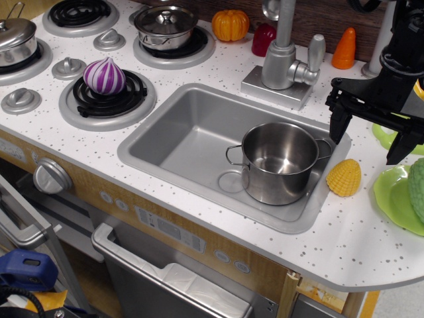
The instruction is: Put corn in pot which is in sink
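Note:
The yellow ribbed corn (344,177) lies on the white counter just right of the sink (192,142). The shiny steel pot (279,161) with wire loop handles stands open and empty in the sink's right front corner, beside the drain circle. My black gripper (371,140) hangs open above the counter, a little up and to the right of the corn, not touching it. Its two fingers (340,127) point down, one near the pot's right handle, the other toward the green plate.
A grey faucet (285,56) stands behind the sink. A green plate (396,195) with a green item sits right of the corn. An orange pumpkin (230,25), a red item and an orange carrot line the back. Stove burners with lidded pots and a purple onion (104,76) are at left.

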{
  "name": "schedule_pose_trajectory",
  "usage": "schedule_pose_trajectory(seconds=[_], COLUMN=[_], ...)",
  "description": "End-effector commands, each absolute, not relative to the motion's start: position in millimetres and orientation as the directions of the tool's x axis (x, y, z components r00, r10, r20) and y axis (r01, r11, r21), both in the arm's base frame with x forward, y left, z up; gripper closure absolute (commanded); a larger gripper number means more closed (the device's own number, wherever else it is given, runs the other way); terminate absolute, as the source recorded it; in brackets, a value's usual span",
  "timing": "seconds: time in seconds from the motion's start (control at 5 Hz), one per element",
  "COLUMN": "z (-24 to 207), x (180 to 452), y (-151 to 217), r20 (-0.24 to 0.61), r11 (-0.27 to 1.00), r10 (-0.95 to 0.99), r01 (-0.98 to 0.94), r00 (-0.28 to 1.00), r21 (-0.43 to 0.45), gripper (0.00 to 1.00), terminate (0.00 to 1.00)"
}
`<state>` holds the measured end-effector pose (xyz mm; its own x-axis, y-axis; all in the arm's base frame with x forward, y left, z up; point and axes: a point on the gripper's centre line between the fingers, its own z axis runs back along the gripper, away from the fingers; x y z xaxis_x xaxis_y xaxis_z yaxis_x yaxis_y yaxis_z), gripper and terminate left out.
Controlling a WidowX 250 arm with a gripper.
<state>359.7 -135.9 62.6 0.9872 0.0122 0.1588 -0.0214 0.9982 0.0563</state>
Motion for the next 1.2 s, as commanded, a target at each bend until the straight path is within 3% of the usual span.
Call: schedule_pose_trajectory(seconds=[0.0, 0.8, 1.0], z=[63, 24, 24], x=[360, 364, 366], y=[-136, -125, -121], r20=[0.159, 0.248, 0.257], r11=[0.998, 1.000, 1.000], r10=[0.012, -0.005, -0.026], r01=[-0.021, 0.001, 0.021], r00=[0.987, 0.969, 0.966], r21=[0.056, 0.016, 0.021], gripper=[0.00, 0.00, 1.00], terminate=[0.00, 0.00, 0.00])
